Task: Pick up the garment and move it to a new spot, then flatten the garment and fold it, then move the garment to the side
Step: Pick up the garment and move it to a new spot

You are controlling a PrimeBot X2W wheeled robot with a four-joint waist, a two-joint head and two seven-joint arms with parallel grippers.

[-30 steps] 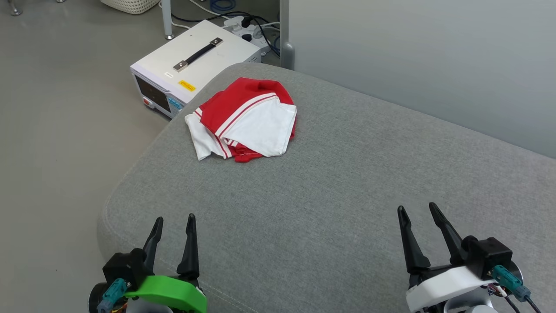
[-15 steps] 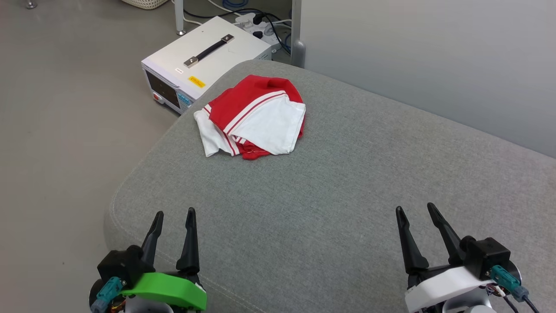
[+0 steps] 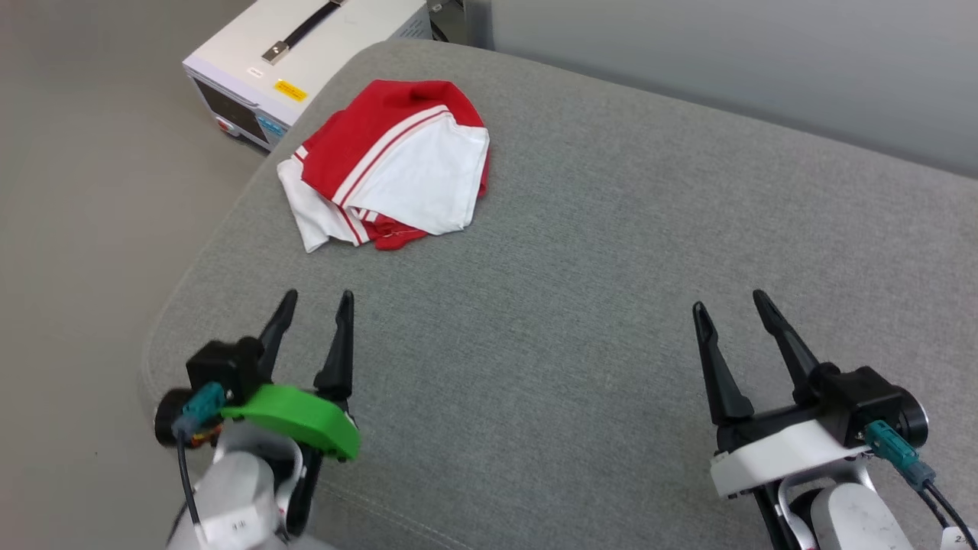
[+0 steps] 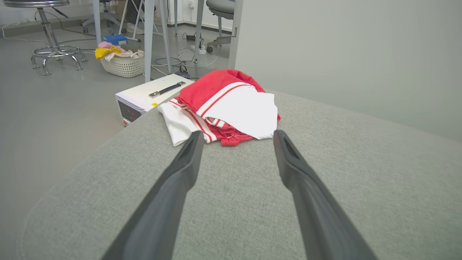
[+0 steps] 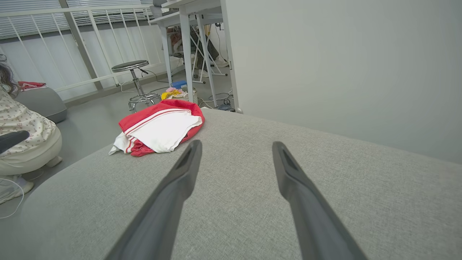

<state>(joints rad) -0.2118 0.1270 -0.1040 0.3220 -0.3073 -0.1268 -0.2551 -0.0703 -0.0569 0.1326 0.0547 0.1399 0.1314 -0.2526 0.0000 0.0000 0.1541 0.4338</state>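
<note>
Grey cushion (image 3: 581, 305) is taking up most of the head view, with a pale grey wall panel (image 3: 764, 69) running behind it and grey floor (image 3: 92, 191) dropping off on the left. A white instrument box (image 3: 244, 72) with a black handle is sitting on the floor just beyond the cushion's far-left corner. In the right wrist view a person (image 5: 21, 137) is crouching on the floor off the left edge, with a stool (image 5: 130, 66) standing further back. A basket (image 4: 122, 65) of cloth is sitting on the floor behind the box. Nothing is lying between the arms and the cloth.

Since the earlier frames the head camera is pointing lower, so the whole picture has shifted. The left end effector (image 3: 319, 298) is now sitting nearer the garment (image 3: 390, 164), with more of its forearm showing. The right end effector (image 3: 730, 302) is hanging well apart from the garment over bare cushion. Both are keeping their fingers spread apart and gripping nothing.

The garment is lying bunched near the cushion's far-left corner. Red body is showing at the back, a white sleeve is folded on top, and red-and-white stripe trim is running across it.
</note>
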